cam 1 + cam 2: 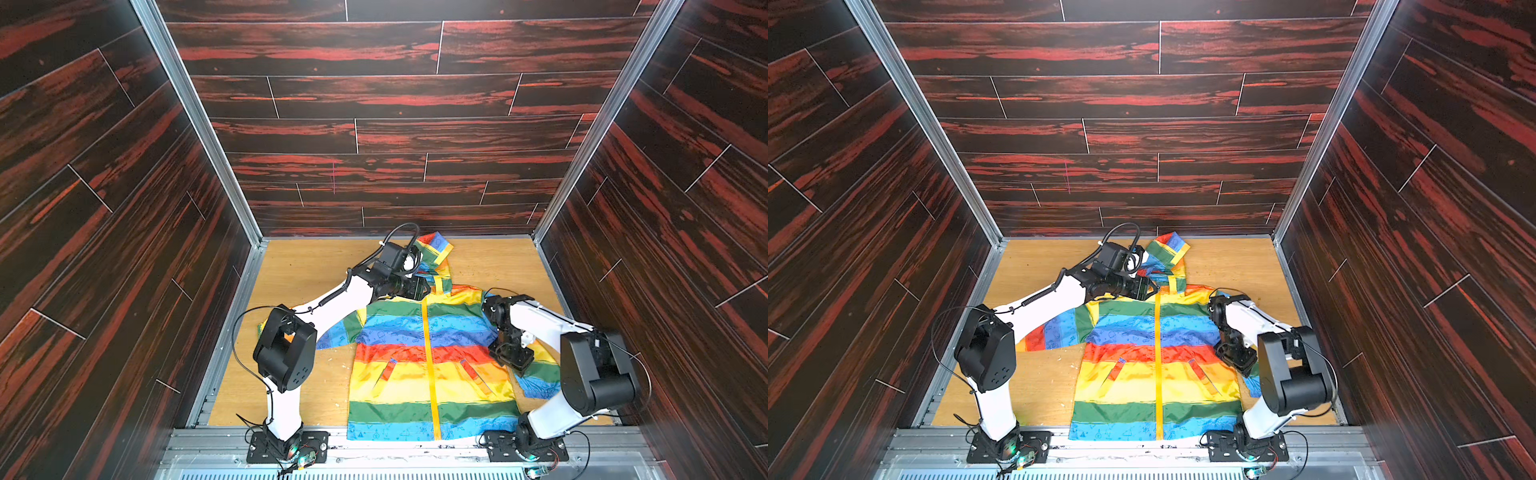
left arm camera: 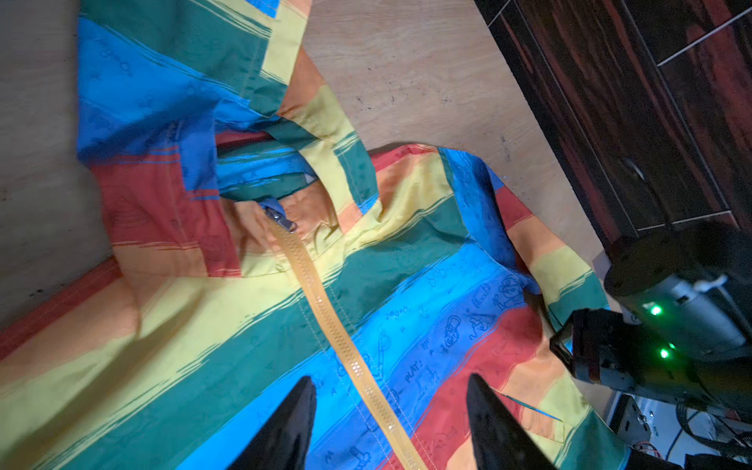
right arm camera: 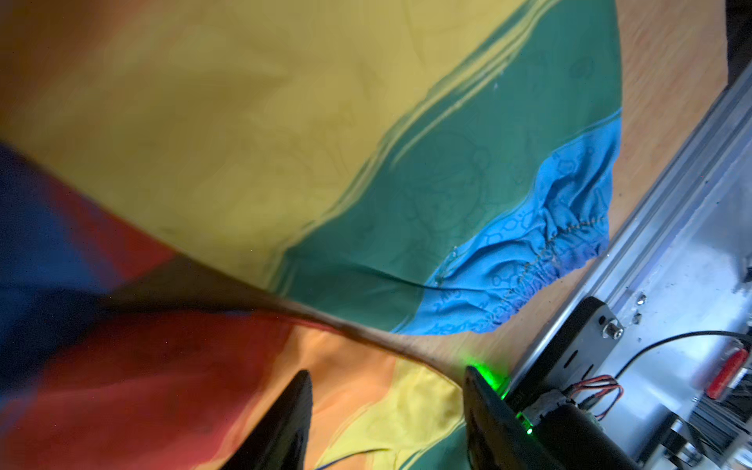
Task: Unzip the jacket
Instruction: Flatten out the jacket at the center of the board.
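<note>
The rainbow-striped jacket (image 1: 399, 374) lies flat and front up on the wooden table, hood toward the back wall; both top views show it (image 1: 1133, 374). Its yellow zipper (image 1: 430, 365) is closed from collar to hem. The zipper pull (image 2: 280, 217) sits at the collar. My left gripper (image 1: 419, 286) hovers by the collar, open, and the zipper runs between its fingertips (image 2: 390, 390) in the left wrist view. Over the jacket's right edge beside the sleeve, my right gripper (image 1: 513, 359) is open above orange and yellow fabric (image 3: 386, 386), holding nothing.
Dark wood-panel walls close in the table (image 1: 299, 274) on three sides. A metal rail (image 1: 374, 446) with both arm bases runs along the front edge. The left arm's elbow (image 1: 286, 345) hangs over the left sleeve. The right sleeve's blue cuff (image 3: 529, 252) lies near the rail.
</note>
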Controlling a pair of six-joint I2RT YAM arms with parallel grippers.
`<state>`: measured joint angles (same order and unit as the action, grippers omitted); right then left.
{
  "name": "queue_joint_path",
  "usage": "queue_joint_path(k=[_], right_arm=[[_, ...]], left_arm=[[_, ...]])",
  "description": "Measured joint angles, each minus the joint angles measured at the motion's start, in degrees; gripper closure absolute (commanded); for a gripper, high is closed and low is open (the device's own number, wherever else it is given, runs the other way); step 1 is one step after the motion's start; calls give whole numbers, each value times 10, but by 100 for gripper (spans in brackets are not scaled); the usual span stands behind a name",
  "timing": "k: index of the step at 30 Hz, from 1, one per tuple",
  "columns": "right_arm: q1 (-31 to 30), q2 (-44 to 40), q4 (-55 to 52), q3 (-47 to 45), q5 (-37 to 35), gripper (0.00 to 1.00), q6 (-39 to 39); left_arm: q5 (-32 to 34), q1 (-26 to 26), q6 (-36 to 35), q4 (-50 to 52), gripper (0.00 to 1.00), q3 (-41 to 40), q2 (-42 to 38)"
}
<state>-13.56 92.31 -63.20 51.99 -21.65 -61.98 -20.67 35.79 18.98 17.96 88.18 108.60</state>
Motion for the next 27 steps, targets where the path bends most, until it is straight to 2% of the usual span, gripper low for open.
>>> queue_joint_path(k=[14, 19, 21, 27], right_arm=[[26, 45, 7, 0, -57, 39, -10], [45, 63, 13, 2, -76, 43, -2], [46, 70, 13, 6, -80, 48, 3], [46, 80, 31, 9, -93, 84, 15]], left_arm=[[-10, -2, 1, -1, 41, 0, 0], [-16, -4, 1, -6, 41, -1, 0], [-16, -5, 2, -7, 41, -1, 0], [-18, -9, 3, -9, 41, -2, 0]])
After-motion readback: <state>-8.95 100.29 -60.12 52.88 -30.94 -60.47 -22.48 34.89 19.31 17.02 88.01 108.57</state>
